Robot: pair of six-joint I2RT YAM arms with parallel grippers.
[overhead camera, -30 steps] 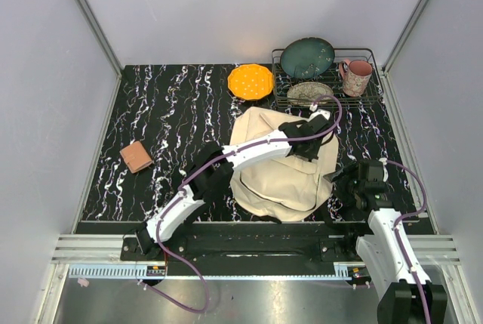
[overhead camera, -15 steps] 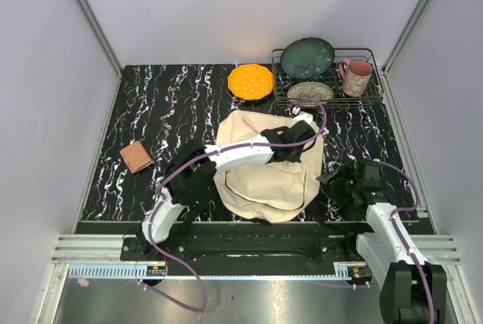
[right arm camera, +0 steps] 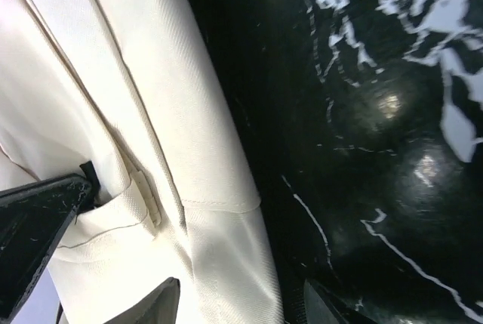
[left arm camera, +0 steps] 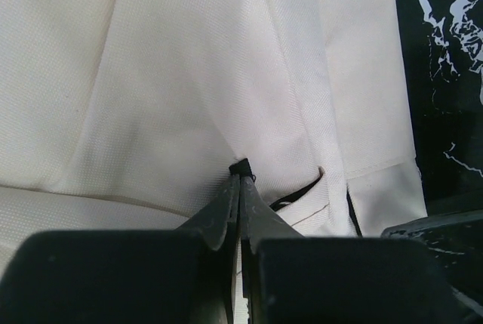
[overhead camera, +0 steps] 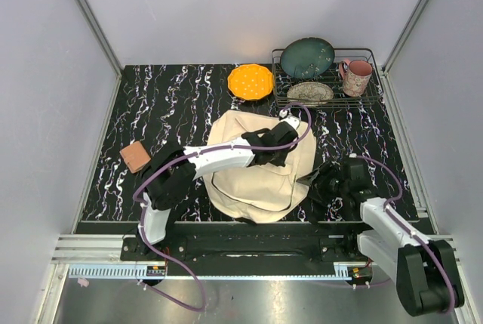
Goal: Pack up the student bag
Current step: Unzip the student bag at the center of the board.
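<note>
Left hand point(left arm camera: 240, 170) on creased student bag point(overhead camera: 260, 192)

White arms point(overhead camera: 219, 159), blk joints point(overhead camera: 170, 184), purple cables point(overhead camera: 309, 124), blk left claw point(left arm camera: 240, 169).

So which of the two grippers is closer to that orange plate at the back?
Left. The left gripper is pinched on the bag at its far half, just short of the orange plate. The right gripper is at the bag's near right edge, farther away.
</note>
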